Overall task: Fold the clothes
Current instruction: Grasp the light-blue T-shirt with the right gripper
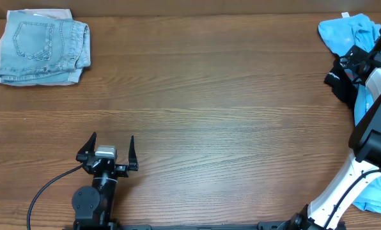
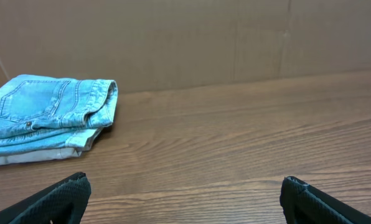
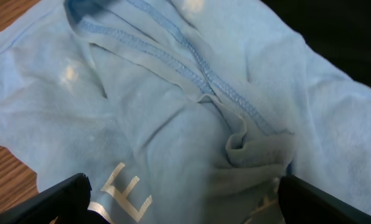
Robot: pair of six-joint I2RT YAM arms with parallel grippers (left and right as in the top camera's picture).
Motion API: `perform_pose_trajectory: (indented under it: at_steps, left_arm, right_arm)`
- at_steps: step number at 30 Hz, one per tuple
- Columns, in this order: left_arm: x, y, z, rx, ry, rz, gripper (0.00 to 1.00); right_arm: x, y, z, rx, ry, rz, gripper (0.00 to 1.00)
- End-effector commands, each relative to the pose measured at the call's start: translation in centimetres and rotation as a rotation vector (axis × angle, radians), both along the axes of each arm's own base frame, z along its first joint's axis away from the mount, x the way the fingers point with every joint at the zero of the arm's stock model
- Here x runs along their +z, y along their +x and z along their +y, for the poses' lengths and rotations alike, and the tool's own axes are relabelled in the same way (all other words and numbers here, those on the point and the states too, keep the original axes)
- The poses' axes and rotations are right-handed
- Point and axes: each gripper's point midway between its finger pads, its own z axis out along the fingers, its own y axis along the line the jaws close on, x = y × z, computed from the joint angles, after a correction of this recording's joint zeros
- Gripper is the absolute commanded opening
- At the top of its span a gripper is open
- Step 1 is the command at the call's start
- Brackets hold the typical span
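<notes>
The light sky-blue T-shirt (image 1: 347,30) lies crumpled at the table's far right edge. It fills the right wrist view (image 3: 173,106), with white lettering near the bottom. A black T-shirt (image 1: 341,80) lies bunched just in front of it, and shows dark in the right wrist view's top right corner (image 3: 341,31). My right gripper (image 1: 355,59) hovers close over the blue shirt, and its jaws (image 3: 182,199) are spread wide open with nothing between them. My left gripper (image 1: 107,153) is open and empty above bare wood near the front left, also seen in the left wrist view (image 2: 185,196).
Folded pale denim shorts (image 1: 40,46) lie on a white cloth at the far left corner, also in the left wrist view (image 2: 48,112). More light blue cloth (image 1: 377,191) shows at the front right edge beside the right arm's base. A brown wall backs the table.
</notes>
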Motion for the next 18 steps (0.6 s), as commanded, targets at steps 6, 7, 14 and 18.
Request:
perform_pose_trajectory:
  at_steps: [6, 7, 14, 18]
  left_arm:
    - [-0.02, -0.02, 0.18, 0.009, -0.009, -0.003, 1.0]
    - [-0.03, -0.02, 0.18, 0.009, -0.01, -0.002, 1.0]
    - [-0.03, -0.02, 0.18, 0.009, -0.009, -0.002, 1.0]
    - [-0.03, -0.02, 0.18, 0.009, -0.009, -0.002, 1.0]
  right_arm:
    - [-0.44, 0.1, -0.99, -0.043, 0.012, -0.012, 1.0]
    - [-0.27, 0.26, -1.08, -0.043, 0.007, -0.021, 1.0]
    - [0.31, 0.68, -1.45, -0.048, -0.011, -0.046, 1.0]
    - [0.36, 0.73, -1.44, -0.047, -0.012, -0.048, 1.0]
